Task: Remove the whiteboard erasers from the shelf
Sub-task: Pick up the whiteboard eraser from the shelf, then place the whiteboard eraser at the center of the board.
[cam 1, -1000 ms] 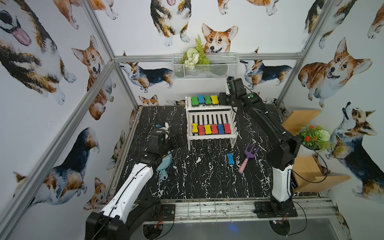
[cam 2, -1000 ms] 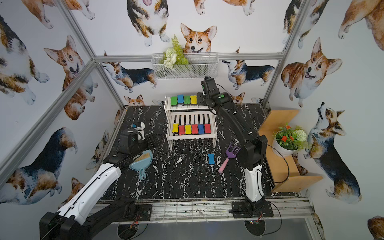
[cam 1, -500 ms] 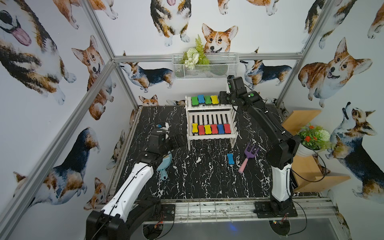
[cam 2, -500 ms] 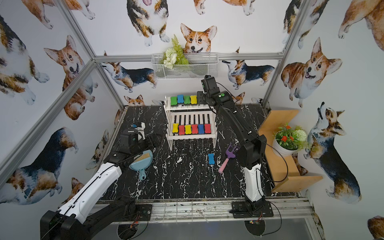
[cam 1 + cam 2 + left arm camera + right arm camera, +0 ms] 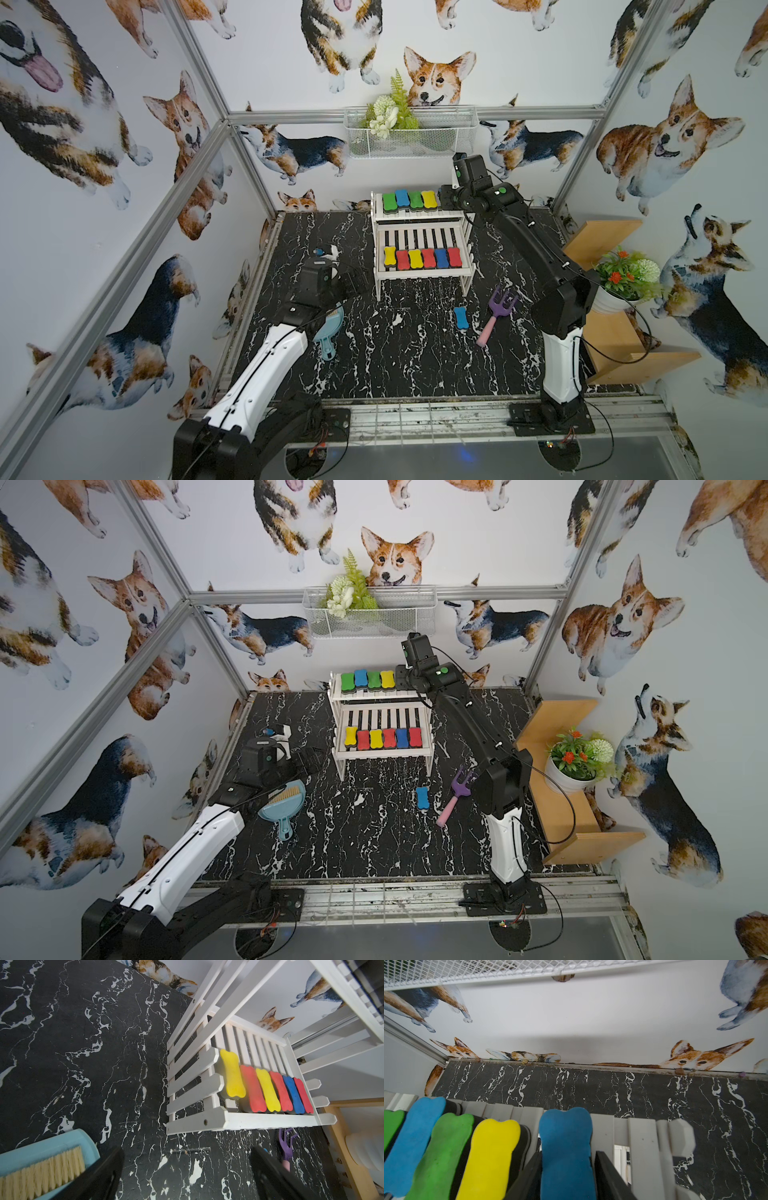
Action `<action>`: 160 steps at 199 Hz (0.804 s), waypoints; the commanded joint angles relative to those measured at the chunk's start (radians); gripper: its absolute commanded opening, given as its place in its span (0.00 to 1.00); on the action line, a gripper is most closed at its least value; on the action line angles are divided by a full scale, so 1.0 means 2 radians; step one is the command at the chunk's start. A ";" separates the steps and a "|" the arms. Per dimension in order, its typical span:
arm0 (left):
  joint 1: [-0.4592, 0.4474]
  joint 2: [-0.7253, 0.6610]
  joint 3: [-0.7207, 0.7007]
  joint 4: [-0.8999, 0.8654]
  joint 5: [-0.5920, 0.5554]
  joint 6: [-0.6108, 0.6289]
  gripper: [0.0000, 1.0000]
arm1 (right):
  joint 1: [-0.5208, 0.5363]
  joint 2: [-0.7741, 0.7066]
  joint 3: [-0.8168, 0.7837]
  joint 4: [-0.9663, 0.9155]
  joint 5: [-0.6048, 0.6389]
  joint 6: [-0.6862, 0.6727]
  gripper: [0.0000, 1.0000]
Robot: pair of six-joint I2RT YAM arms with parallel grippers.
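Note:
The white two-tier shelf stands at the back of the black marble table. Its top tier carries a row of whiteboard erasers, green, blue, green and yellow. My right gripper is at that tier's right end, shut on a blue eraser that lies on the slats; the arm hides it in both top views. Several red, yellow and blue erasers line the lower tier. One blue eraser lies on the table. My left gripper hangs open over bare table, left of the shelf.
A purple-pink rake lies beside the loose blue eraser. A light blue dustpan with a brush sits under the left arm. A wire basket hangs on the back wall. A wooden stand with a potted plant is at the right.
The right gripper's jaws have closed in on the blue eraser at the top tier's right end. The left arm has not moved.

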 commanded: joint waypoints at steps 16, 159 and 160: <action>0.000 0.001 0.000 0.010 0.003 0.002 1.00 | 0.000 -0.023 -0.007 0.012 -0.001 0.014 0.41; 0.000 -0.013 0.002 0.005 0.001 0.004 1.00 | 0.101 -0.388 -0.523 0.175 -0.026 0.155 0.37; 0.000 -0.013 0.002 0.005 0.001 0.004 1.00 | 0.103 -0.391 -0.527 0.175 -0.026 0.156 0.36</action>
